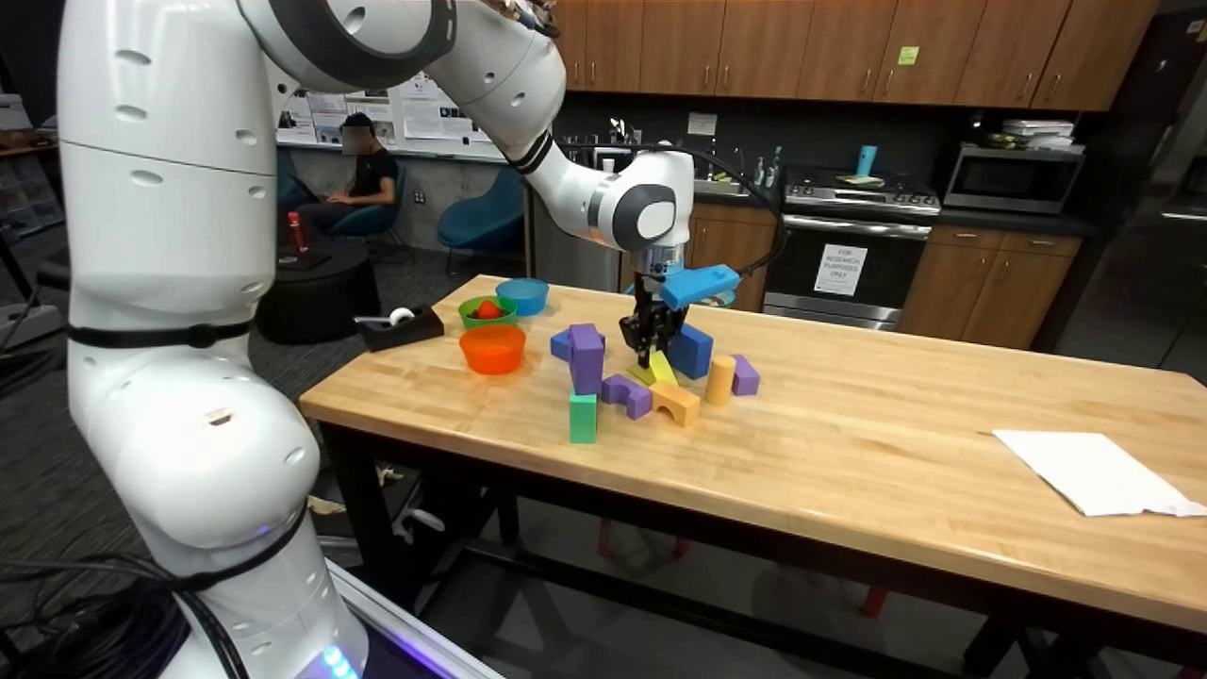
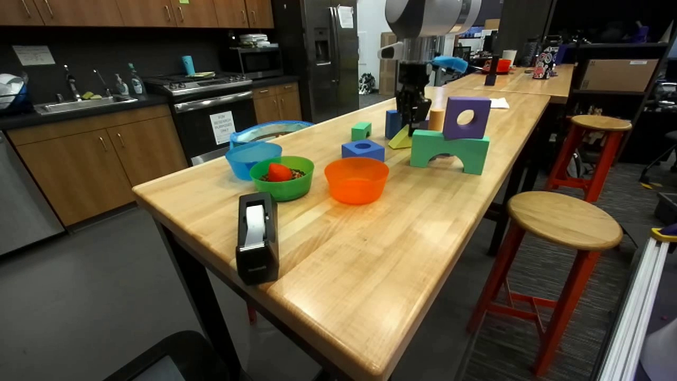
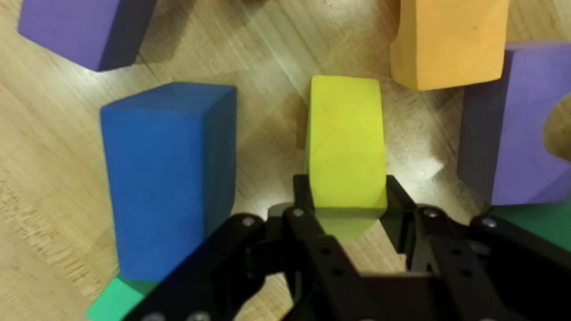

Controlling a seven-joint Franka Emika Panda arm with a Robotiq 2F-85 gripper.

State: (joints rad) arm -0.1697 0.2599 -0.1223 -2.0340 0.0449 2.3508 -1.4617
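My gripper (image 3: pixel 348 192) is shut on a yellow block (image 3: pixel 347 133), with a black fingertip against each side of its near end. In an exterior view the yellow block (image 2: pixel 400 138) looks like a wedge on the tabletop, tilted under the gripper (image 2: pixel 412 126). A tall blue block (image 3: pixel 156 178) stands left of it in the wrist view, apart from the fingers. An orange arch block (image 3: pixel 459 44) and a purple block with a curved cutout (image 3: pixel 531 129) stand to its right. The gripper (image 1: pixel 651 351) hides part of the yellow block (image 1: pixel 662 370) in an exterior view.
A purple block with a hole (image 2: pixel 466 117) stands on a green arch block (image 2: pixel 449 151). An orange cylinder (image 1: pixel 719 380) stands near a small purple block (image 1: pixel 744 375). Orange (image 2: pixel 357 182), green (image 2: pixel 285 185) and blue (image 2: pixel 248 159) bowls and a tape dispenser (image 2: pixel 257 238) are at one table end.
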